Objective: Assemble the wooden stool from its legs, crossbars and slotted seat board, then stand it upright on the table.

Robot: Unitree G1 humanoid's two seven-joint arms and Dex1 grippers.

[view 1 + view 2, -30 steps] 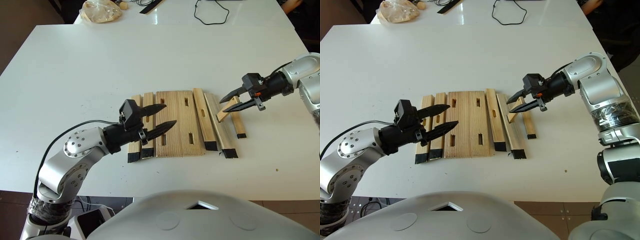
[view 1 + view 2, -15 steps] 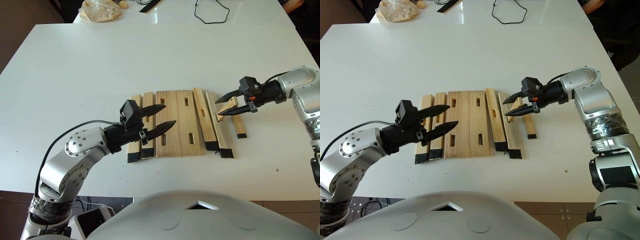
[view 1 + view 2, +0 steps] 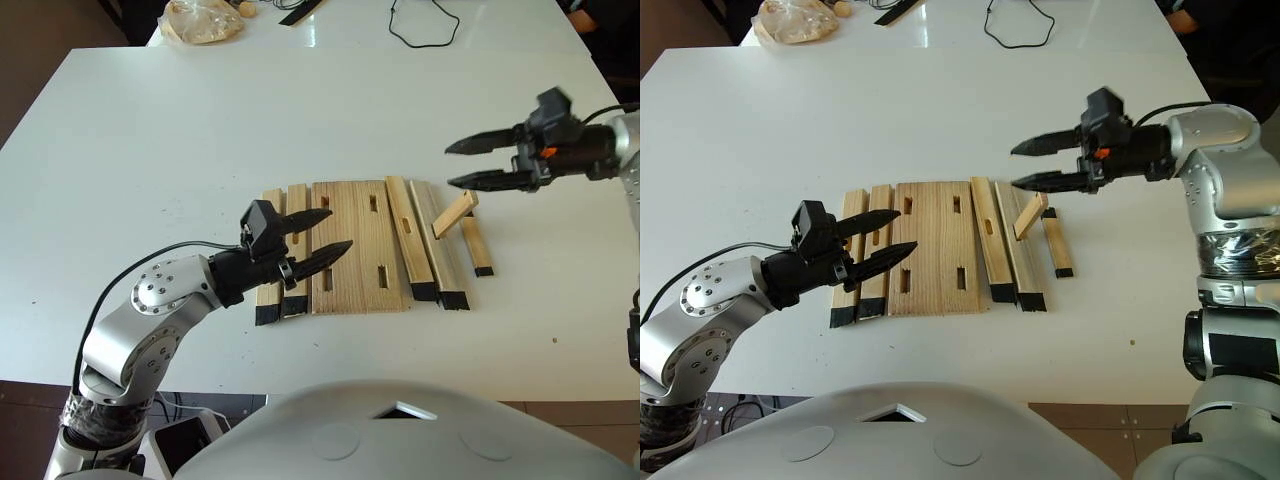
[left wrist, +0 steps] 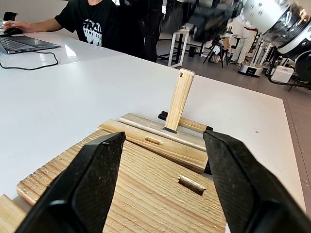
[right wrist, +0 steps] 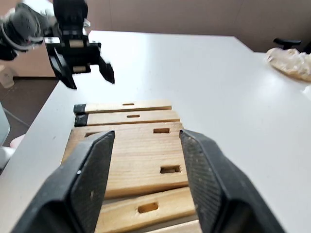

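**Both grippers open and empty over the stool parts**

The stool is mostly in pieces, laid out in a row near the middle of the white table (image 3: 150, 130). The wide pale wooden seat board with four slots (image 3: 360, 250) lies flat in the centre. Two black-tipped wooden legs (image 3: 297, 197) lie side by side against its left edge. Two more long black-tipped wooden slats (image 3: 400, 230) lie just to its right. A short light wooden crossbar (image 3: 455, 213) stands upright with its lower end in the rightmost slat's slot. A short black-tipped wooden piece (image 3: 477, 248) lies flat just right of it.

The left gripper (image 3: 338, 228) hangs low over the left legs and the board's left edge. Its fingers are spread wide with nothing between them. The right gripper (image 3: 1014, 167) is raised off the table at the far right of the row, close to the upright crossbar but clear of it. Its fingers are also well parted and hold nothing.

A black cable (image 3: 425, 30) lies at the far edge of the table.
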